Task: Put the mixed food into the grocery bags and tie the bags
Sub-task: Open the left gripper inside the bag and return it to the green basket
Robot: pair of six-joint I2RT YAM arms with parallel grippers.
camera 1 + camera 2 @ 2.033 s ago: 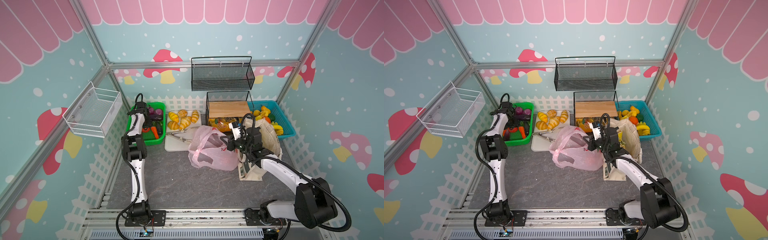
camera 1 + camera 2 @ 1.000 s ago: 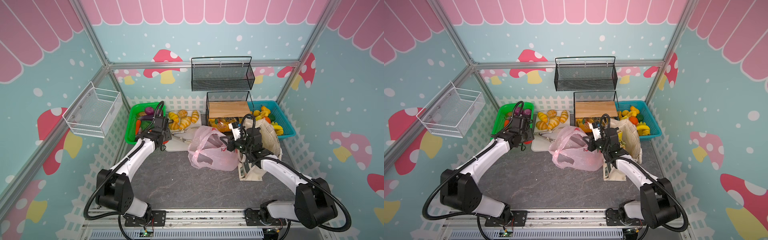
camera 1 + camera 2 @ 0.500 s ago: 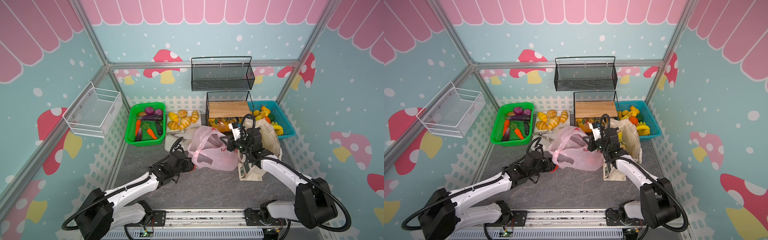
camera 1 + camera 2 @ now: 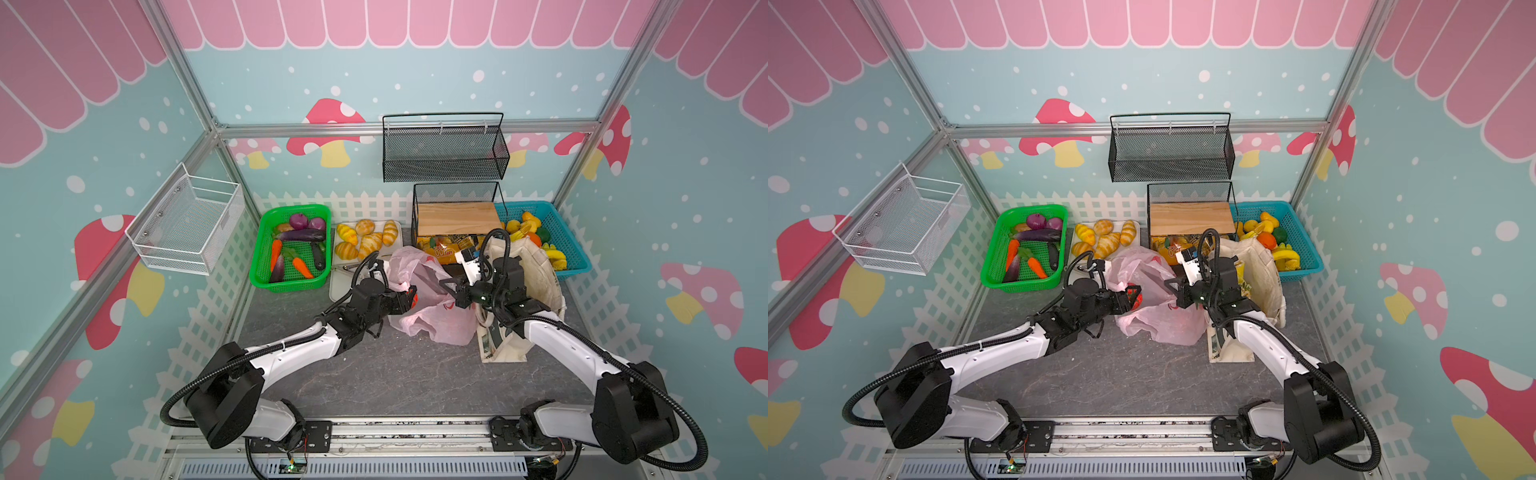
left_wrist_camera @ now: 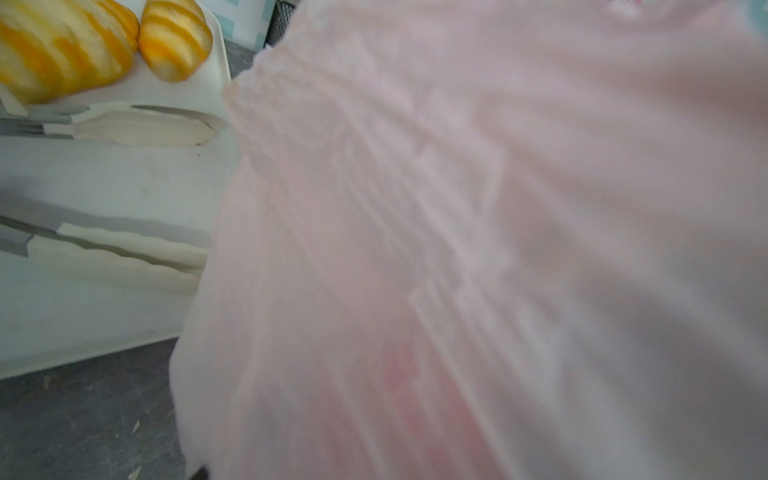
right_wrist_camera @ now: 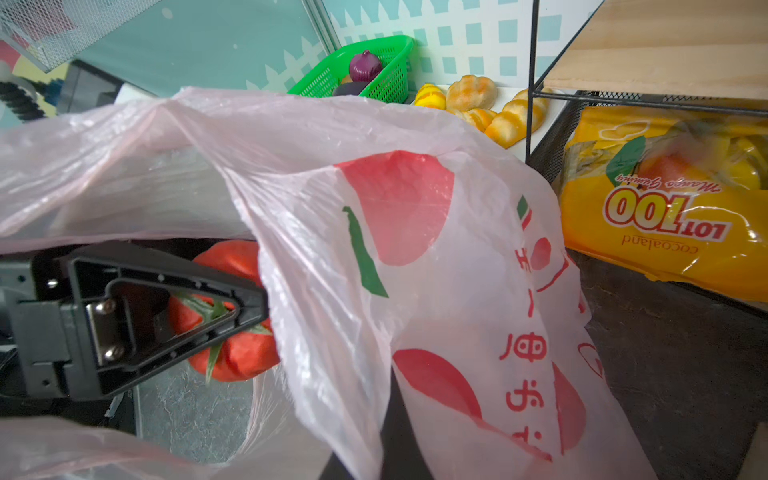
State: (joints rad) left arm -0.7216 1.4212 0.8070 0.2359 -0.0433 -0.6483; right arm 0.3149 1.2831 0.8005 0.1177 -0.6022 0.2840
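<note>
While the right gripper [image 4: 452, 289] pinches the pink bag [image 4: 434, 322] open by its rim, the left gripper [image 4: 1128, 298] holds the tomato [image 6: 241, 357] just inside its mouth; loading next likely needs a deeper reach, then release.

Grey stone-look tabletop [image 4: 374, 374] carrying 6 things.
The pink plastic bag [image 4: 432, 320] lies mid-table; the canvas tote [image 4: 505, 349] stands against its right side, the white tray [image 4: 338, 286] sits just behind-left of it, the green basket [image 4: 291, 284] farther left, the black wire rack [image 4: 457, 218] behind it, the blue basket [image 4: 577, 270] behind-right.
</note>
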